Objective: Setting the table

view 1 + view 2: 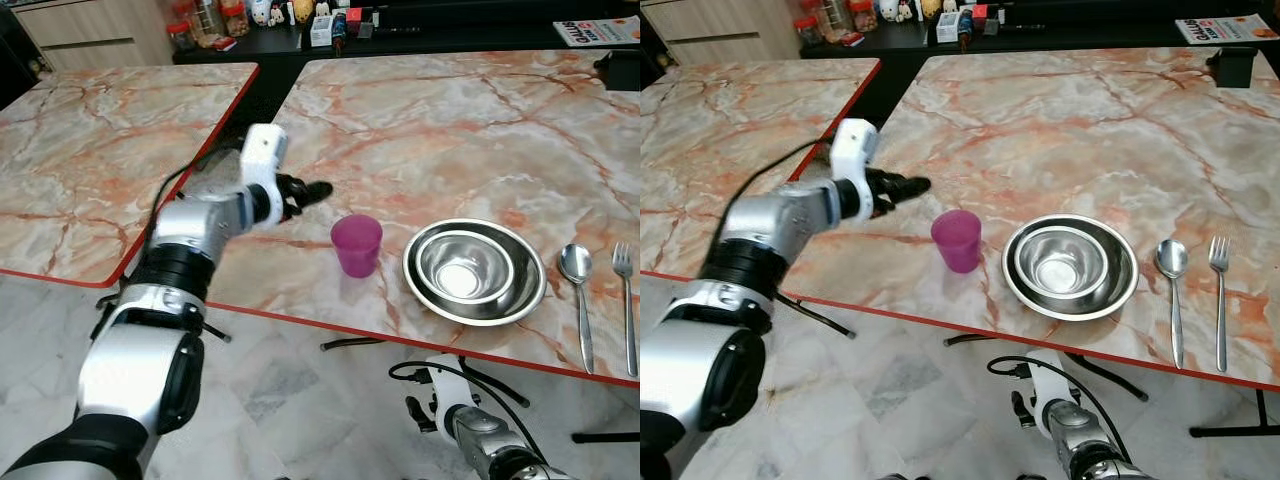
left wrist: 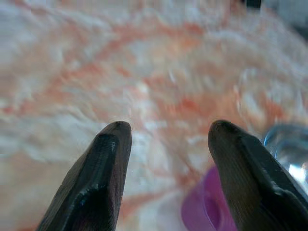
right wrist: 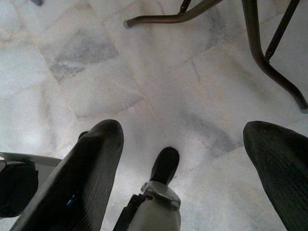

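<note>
The left gripper (image 1: pixel 318 191) hovered over the orange-veined marble table (image 1: pixel 440 130), its two black fingers (image 2: pixel 103 173) spread apart with nothing between them. Just beyond its fingertips, toward the robot's right and slightly nearer the table's red front edge, stood the translucent purple plastic cup (image 1: pixel 357 243), upright and apart from the fingers. Past the cup, farther from the gripper, sat two nested round steel bowls (image 1: pixel 474 270), then a steel spoon (image 1: pixel 578 290) and a steel fork (image 1: pixel 626 300) lying side by side. The right gripper (image 3: pixel 187 159) hung low beneath the table edge, its fingers wide apart over the grey marble floor tiles (image 3: pixel 96 62), near the dark metal table legs (image 3: pixel 262 53).
</note>
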`<state>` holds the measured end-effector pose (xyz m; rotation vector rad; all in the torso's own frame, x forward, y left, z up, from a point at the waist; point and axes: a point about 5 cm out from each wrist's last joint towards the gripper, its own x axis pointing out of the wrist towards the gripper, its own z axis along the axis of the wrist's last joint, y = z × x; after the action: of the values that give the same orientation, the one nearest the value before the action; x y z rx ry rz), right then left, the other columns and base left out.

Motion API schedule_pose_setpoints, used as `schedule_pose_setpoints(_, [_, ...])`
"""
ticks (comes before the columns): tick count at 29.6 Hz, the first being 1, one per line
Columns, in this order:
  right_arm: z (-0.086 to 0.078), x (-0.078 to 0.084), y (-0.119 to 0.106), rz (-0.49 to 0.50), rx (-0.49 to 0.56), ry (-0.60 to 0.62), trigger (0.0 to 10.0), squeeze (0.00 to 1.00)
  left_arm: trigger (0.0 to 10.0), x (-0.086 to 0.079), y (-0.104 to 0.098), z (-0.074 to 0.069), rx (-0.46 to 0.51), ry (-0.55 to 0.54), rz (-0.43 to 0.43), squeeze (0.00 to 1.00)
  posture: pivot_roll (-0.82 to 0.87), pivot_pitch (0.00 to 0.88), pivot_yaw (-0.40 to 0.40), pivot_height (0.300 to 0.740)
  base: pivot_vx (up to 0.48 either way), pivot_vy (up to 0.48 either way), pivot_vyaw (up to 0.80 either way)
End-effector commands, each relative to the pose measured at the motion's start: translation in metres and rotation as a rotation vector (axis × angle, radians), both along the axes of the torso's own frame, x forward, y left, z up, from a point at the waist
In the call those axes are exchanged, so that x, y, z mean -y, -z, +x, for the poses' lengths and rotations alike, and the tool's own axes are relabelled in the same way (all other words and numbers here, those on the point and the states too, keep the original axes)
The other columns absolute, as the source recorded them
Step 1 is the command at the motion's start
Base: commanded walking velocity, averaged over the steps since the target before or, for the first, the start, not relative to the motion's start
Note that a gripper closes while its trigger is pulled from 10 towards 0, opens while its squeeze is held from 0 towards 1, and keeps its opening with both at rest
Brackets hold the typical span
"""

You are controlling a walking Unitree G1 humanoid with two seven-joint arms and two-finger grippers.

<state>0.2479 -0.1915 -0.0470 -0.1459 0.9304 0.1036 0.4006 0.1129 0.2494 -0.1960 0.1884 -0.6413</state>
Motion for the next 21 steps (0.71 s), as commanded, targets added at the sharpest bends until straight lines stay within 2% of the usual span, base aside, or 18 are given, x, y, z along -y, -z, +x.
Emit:
schedule_pose_setpoints(1, [0.0,-0.006,0.001,0.011,-0.008,-0.011,10.0,0.0,10.0,-0.008,-0.016,0.0,0.033,-0.025,-0.032,0.0,-0.03,0.069,0.119,0.74,0.0,0.0,0.0])
schedule_pose_setpoints(5, [0.0,-0.005,0.001,0.01,-0.008,-0.014,10.0,0.0,10.0,-0.028,-0.032,0.0,0.095,-0.109,-0.106,0.0,-0.02,0.07,0.114,0.74,0.0,0.0,0.0])
schedule_pose_setpoints(6, [0.0,-0.005,0.001,0.01,-0.008,-0.014,10.0,0.0,10.0,-0.039,-0.039,0.0,0.143,-0.165,-0.138,0.0,-0.02,0.07,0.114,0.74,0.0,0.0,0.0])
schedule_pose_setpoints(7, [0.0,-0.005,0.001,0.01,-0.008,-0.014,10.0,0.0,10.0,-0.039,-0.039,0.0,0.143,-0.165,-0.138,0.0,-0.02,0.07,0.114,0.74,0.0,0.0,0.0])
schedule_pose_setpoints(8, [0.001,-0.005,0.0,0.011,-0.006,-0.014,10.0,0.0,10.0,-0.06,-0.045,-0.001,0.213,-0.287,-0.154,0.0,-0.02,0.07,0.107,0.74,0.0,0.0,0.0])
schedule_pose_setpoints(9, [0.001,-0.005,0.0,0.012,-0.006,-0.014,10.0,0.0,10.0,-0.069,-0.047,-0.002,0.24,-0.34,-0.154,0.0,-0.02,0.07,0.107,0.74,0.0,0.0,0.0])
schedule_pose_setpoints(11, [0.001,-0.005,0.0,0.012,-0.005,-0.014,10.0,0.0,10.0,-0.084,-0.047,-0.004,0.272,-0.435,-0.142,0.0,-0.02,0.07,0.107,0.74,0.0,0.0,0.0])
schedule_pose_setpoints(13, [0.001,-0.005,0.0,0.013,-0.005,-0.014,10.0,0.0,10.0,-0.085,-0.047,-0.004,0.273,-0.442,-0.142,0.0,-0.02,0.07,0.107,0.74,0.0,0.0,0.0])
schedule_pose_setpoints(14, [0.001,-0.005,0.0,0.012,-0.005,-0.015,10.0,0.0,10.0,-0.103,-0.044,-0.007,0.291,-0.545,-0.123,0.0,-0.01,0.069,0.09,0.74,0.0,0.0,0.0])
schedule_pose_setpoints(15, [0.001,-0.005,0.0,0.012,-0.006,-0.017,10.0,0.0,10.0,-0.131,-0.039,-0.014,0.327,-0.701,-0.077,0.0,-0.01,0.067,0.088,0.74,0.0,0.0,0.0])
schedule_pose_setpoints(16, [0.001,-0.005,0.0,0.012,-0.006,-0.017,10.0,0.0,10.0,-0.139,-0.038,-0.017,0.342,-0.747,-0.057,0.0,-0.01,0.067,0.088,0.74,0.0,0.0,0.0])
schedule_pose_setpoints(18, [0.001,-0.004,0.0,0.01,-0.006,-0.018,10.0,0.0,10.0,-0.153,-0.035,-0.023,0.355,-0.815,-0.038,0.0,-0.01,0.065,0.081,0.74,0.0,0.0,0.0])
schedule_pose_setpoints(21, [0.001,-0.003,0.0,0.009,-0.007,-0.018,10.0,0.0,10.0,-0.164,-0.03,-0.029,0.364,-0.885,0.003,0.0,0.0,0.062,0.075,0.74,0.0,0.0,0.0])
